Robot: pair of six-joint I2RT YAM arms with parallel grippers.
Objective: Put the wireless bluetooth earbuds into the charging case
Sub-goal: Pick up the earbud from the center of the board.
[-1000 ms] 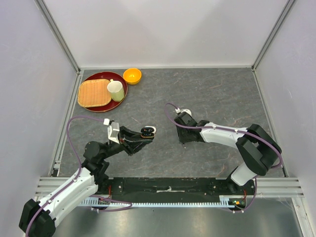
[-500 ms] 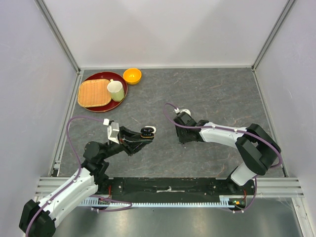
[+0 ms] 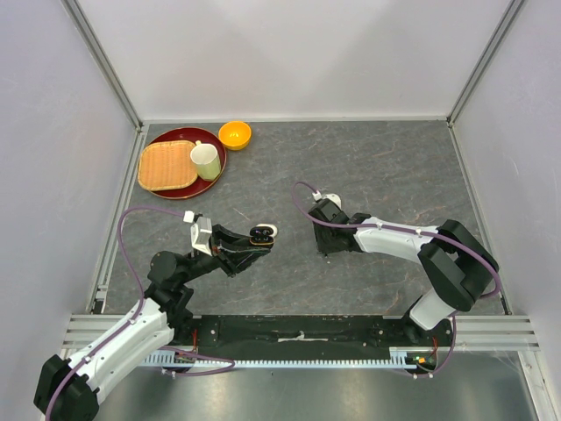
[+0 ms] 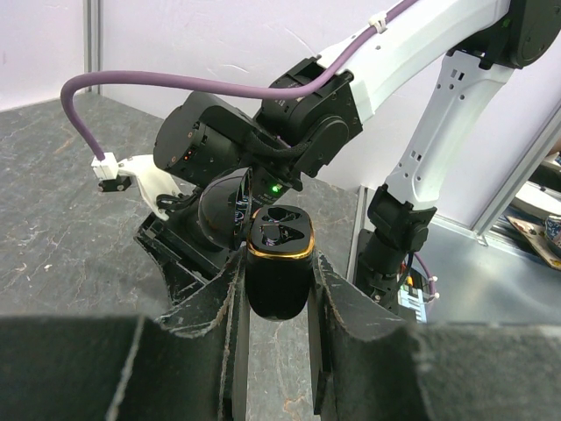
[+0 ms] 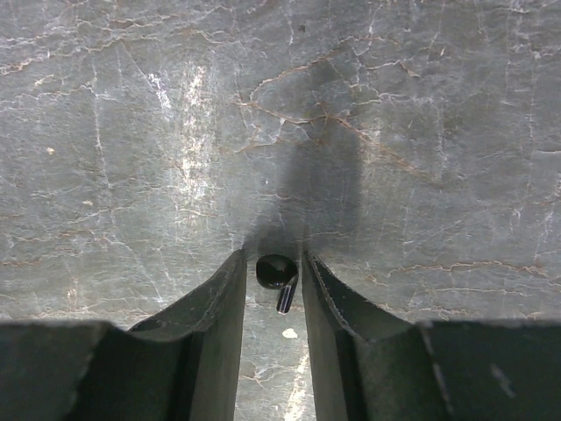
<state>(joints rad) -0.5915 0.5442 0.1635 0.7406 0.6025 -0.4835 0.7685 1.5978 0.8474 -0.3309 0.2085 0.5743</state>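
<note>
My left gripper (image 4: 277,260) is shut on a black pebble-shaped charging case (image 4: 279,289) with a gold rim. It holds the case upright above the table, lid open, with dark sockets showing. In the top view this gripper (image 3: 253,245) and case (image 3: 259,235) are left of centre. A small white bit beside the case is too small to identify. My right gripper (image 5: 273,256) points down at the table, its fingers still part open around a black earbud (image 5: 275,270) with a short stem. In the top view this gripper (image 3: 323,244) is at centre. The other earbuds are out of view.
A round red tray (image 3: 213,160) at the back left carries a woven mat (image 3: 166,166) and a pale cup (image 3: 206,161). An orange bowl (image 3: 234,134) sits to the right of it. The right arm's wrist (image 4: 263,140) stands just beyond the held case. A white fleck (image 5: 289,333) lies on the table.
Almost nothing. Both arms hold their places; the right wrist has shifted only a hair.
</note>
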